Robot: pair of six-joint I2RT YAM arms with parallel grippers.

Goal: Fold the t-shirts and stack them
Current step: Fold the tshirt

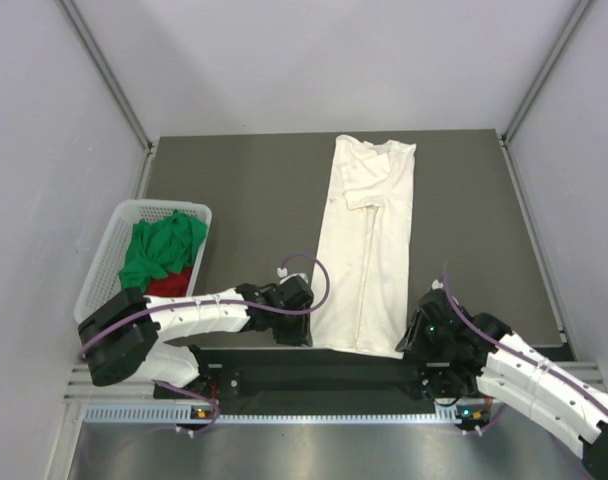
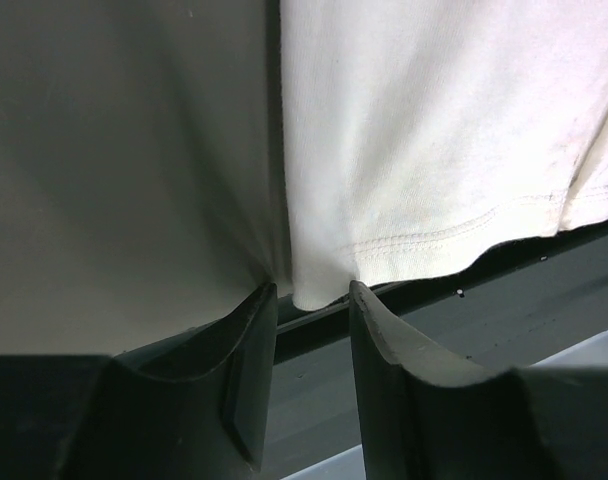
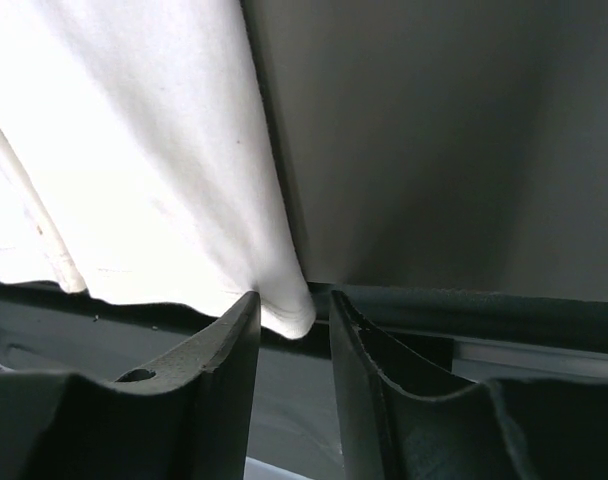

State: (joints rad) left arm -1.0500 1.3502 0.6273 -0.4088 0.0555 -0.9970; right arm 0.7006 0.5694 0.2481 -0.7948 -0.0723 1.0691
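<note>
A cream-white t-shirt [image 1: 369, 240] lies folded into a long strip down the middle of the table, its hem hanging slightly over the near edge. My left gripper [image 1: 306, 335] is at the hem's left corner. In the left wrist view the left gripper [image 2: 312, 290] stands open, the corner of the shirt [image 2: 434, 150] poking between its tips. My right gripper [image 1: 414, 345] is at the hem's right corner. Seen from the right wrist, that gripper [image 3: 294, 298] is open, with the shirt [image 3: 134, 150] corner resting against its left finger. A green t-shirt [image 1: 159, 248] and a red t-shirt [image 1: 169, 285] lie crumpled in the basket.
A white mesh basket [image 1: 99, 270] stands at the table's left edge beside the left arm. The dark table top [image 1: 254, 200] is walled by grey panels on three sides. A metal rail runs along the near edge under the arms.
</note>
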